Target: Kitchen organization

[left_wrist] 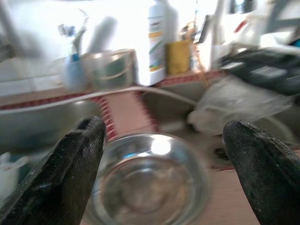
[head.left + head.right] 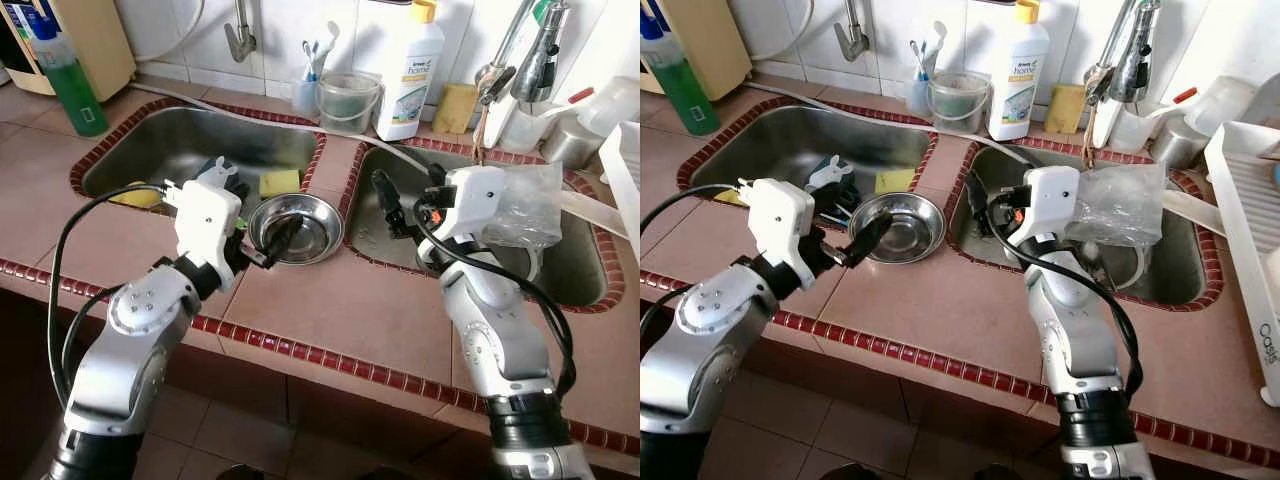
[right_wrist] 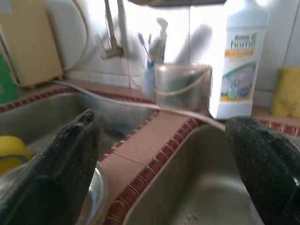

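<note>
You see the round shiny steel bowl (image 2: 295, 228) on the tiled surface (image 2: 360, 310) between the two sinks. Your left hand (image 2: 272, 243) hovers over its near rim, fingers apart. Your right hand (image 2: 388, 205), also spread, hangs over the right sink (image 2: 575, 270), hiding part of it.

We count 2 steel sink basins, left (image 2: 170, 140) and right (image 2: 585, 270), w/ 2 taps, one behind each (image 2: 240, 35) (image 2: 520, 45). 1 metal bowl (image 2: 310, 225); 2 bottles, 1 white detergent (image 2: 410, 75), 1 green spray (image 2: 70, 85); 1 clear plastic bucket (image 2: 348, 100). Also 2 yellow sponges (image 2: 279, 182) (image 2: 455, 108) (image 2: 137, 197), 1 clear plastic bag (image 2: 525, 205), 1 white dish rack (image 2: 1245, 230), 2 grippers (image 2: 268, 245) (image 2: 388, 205).
</note>
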Robot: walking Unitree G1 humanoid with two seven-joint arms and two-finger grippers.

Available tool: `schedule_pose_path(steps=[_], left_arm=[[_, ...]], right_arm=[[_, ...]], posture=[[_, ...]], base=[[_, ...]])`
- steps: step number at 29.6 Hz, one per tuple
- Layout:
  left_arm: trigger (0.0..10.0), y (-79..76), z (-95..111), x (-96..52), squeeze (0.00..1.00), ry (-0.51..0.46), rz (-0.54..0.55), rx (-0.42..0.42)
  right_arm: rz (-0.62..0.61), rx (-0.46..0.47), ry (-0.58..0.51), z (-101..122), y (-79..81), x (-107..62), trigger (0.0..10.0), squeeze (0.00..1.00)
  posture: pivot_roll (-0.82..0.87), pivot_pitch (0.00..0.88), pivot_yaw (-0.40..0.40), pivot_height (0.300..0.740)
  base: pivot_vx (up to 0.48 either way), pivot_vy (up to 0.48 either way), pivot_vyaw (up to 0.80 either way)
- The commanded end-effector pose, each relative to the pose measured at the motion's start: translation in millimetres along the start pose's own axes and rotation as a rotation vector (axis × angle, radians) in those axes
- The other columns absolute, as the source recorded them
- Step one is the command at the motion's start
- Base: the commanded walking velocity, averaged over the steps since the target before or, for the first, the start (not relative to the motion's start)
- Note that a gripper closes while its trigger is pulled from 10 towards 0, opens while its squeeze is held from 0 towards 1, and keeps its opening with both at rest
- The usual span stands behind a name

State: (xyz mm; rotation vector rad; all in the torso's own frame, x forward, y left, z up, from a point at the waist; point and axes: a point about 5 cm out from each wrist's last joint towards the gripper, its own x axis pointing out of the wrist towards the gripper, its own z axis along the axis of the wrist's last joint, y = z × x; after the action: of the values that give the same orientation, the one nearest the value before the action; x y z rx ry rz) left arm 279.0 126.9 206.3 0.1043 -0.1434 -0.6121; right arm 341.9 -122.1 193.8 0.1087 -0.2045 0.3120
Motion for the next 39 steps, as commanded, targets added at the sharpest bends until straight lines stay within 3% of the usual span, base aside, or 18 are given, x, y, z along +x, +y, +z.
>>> schedule_pose_path(steps=[1,5,9,14,31,39], left_arm=[[10.0,-9.9,6,-1.0,0.00,-0.015,-0.042,0.000],[10.0,-24.7,17,-4.5,0.00,-0.058,-0.101,-0.016],[10.0,-29.7,19,-6.9,0.00,-0.071,-0.118,-0.019],[10.0,-45.9,23,-14.4,0.00,-0.087,-0.143,-0.029],[10.0,-60.4,28,-25.5,0.00,-0.084,-0.136,-0.041],[10.0,-65.2,32,-24.8,0.00,-0.099,-0.124,-0.069]], right_arm=[[0.000,0.001,0.013,-3,-2.7,3.8,10.0,0.00],[0.018,0.001,0.066,-11,-3.8,14.5,10.0,0.00],[0.037,0.004,0.080,-13,-3.2,18.9,10.0,0.00],[0.180,0.026,0.148,-22,6.3,29.6,10.0,0.00],[0.399,0.120,0.167,-18,21.0,41.7,10.0,0.00],[0.442,0.248,0.205,-1,18.5,51.1,10.0,0.00]], posture=[[-0.04,0.155,-0.033,0.711],[-0.03,0.178,-0.049,0.711],[-0.03,0.186,-0.055,0.711],[-0.01,0.228,-0.090,0.711],[0.02,0.277,-0.134,0.711],[0.01,0.280,-0.140,0.711]], base=[[0.000,0.000,0.00],[0.000,0.000,0.00],[0.000,0.000,0.00],[0.000,0.000,0.00],[0.000,0.000,0.00],[0.000,0.000,0.00]])
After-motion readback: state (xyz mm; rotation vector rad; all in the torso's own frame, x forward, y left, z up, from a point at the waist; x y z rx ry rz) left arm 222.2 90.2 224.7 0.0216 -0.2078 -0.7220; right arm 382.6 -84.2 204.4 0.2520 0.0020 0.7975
